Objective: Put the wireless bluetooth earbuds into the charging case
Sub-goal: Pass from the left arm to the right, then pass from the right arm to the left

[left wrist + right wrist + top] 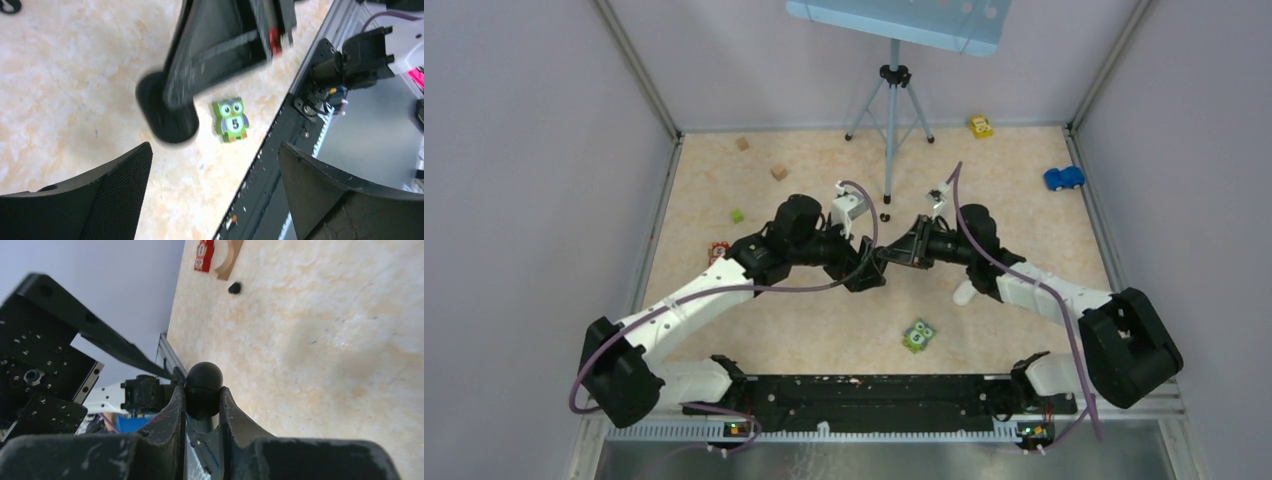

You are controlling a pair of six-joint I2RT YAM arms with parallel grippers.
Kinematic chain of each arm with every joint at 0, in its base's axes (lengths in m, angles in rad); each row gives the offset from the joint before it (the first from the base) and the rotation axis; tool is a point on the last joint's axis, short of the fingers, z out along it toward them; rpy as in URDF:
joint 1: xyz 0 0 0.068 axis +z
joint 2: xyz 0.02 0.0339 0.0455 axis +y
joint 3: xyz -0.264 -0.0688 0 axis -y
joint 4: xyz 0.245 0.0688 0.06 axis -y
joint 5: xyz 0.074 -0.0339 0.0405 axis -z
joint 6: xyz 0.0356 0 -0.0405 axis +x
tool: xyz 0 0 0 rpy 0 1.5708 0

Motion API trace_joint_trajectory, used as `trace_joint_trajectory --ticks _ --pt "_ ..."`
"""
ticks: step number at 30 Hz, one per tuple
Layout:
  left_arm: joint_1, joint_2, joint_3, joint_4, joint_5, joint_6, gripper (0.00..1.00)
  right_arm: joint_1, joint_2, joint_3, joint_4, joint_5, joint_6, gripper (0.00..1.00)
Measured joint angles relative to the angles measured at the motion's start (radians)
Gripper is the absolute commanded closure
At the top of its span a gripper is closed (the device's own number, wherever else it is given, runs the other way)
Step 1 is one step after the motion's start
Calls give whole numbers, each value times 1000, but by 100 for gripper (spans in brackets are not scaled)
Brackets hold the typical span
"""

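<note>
Right gripper (202, 391) was clamped on black pebble-shaped plastic piece (204, 376), long axis pointing at nearby left gripper (215, 147), spread apart.

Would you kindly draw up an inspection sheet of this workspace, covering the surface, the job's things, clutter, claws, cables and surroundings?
Surface: beige marbled tabletop, no spills seen.
Job's things: black rounded piece held above the table, case or bud unclear; small black bit lying loose, perhaps an earbud; white rounded piece beside the right arm, perhaps a case.
Clutter: owl block, wooden cubes, green cube, yellow toy car, blue toy car.
Claws: left claw open and empty; right claw shut on the black rounded piece.
Cables: purple cables running along both arms.
Surroundings: grey walls; tripod at the far side.
</note>
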Motion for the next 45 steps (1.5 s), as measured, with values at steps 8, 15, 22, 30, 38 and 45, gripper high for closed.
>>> trace_joint_trajectory --ticks 8,15,22,30,38,45 --pt "257 -166 -28 -51 242 -75 3 -101 -98 -31 121 -137 -37 100" --pt "275 -168 -123 127 445 -214 14 -101 -50 -66 557 -348 140 100" --pt "275 -108 -214 393 563 -424 18 -100 45 -82 896 -408 334 100" --pt "240 -92 -246 626 593 -572 26 -94 76 -83 1029 -415 410 100" --pt "200 -70 -249 692 582 -610 38 -72 80 -83 1015 -414 399 100" --pt "174 -47 -248 710 569 -616 56 -59 78 -82 895 -399 330 100"
